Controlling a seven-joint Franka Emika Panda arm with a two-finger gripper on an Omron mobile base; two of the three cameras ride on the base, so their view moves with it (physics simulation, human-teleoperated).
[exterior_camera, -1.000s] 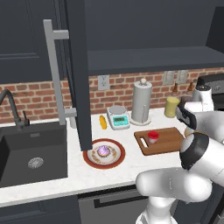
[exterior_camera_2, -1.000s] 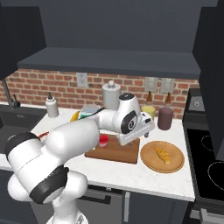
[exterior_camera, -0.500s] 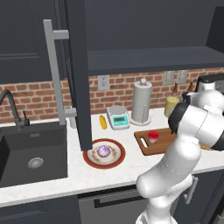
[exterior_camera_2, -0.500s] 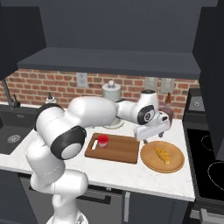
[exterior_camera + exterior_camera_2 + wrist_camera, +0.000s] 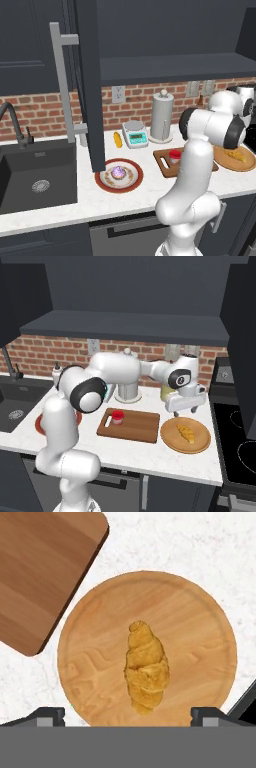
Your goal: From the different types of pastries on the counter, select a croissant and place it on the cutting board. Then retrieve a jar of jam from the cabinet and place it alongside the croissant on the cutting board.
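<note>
Brick backsplash runs behind the pale marble worktop [image 5: 75, 200] in my left base view, with a dark sink [image 5: 35, 172] at the left and an open cabinet door [image 5: 92, 85] hanging in front of it. On the worktop I see a red-rimmed plate [image 5: 119, 175] carrying a purple-topped pastry [image 5: 119, 172], a small kitchen scale [image 5: 135, 134] and a paper towel roll [image 5: 162, 116] near the wall. My arm covers much of the cutting board [image 5: 165, 161], where a red-lidded jar [image 5: 174, 156] already stands. At the far right, part of the croissant [image 5: 236, 155] shows on the round wooden plate [image 5: 245, 165].

From the right base view, the cutting board [image 5: 137, 426] lies in the middle of the worktop with the jar [image 5: 117, 417] near its left end. Just beside its right edge sits the wooden plate [image 5: 172, 441] with the croissant [image 5: 186, 432] at its centre. My hand [image 5: 184, 414] hangs above the plate's far rim, apart from the croissant.

Looking down through the hand view, the croissant [image 5: 145, 669] lies alone on the wooden plate [image 5: 200, 637], and a corner of the cutting board [image 5: 40, 577] sits close to the plate's rim. My two fingertips [image 5: 47, 716] stand wide apart on either side of the croissant, gripping nothing.
</note>
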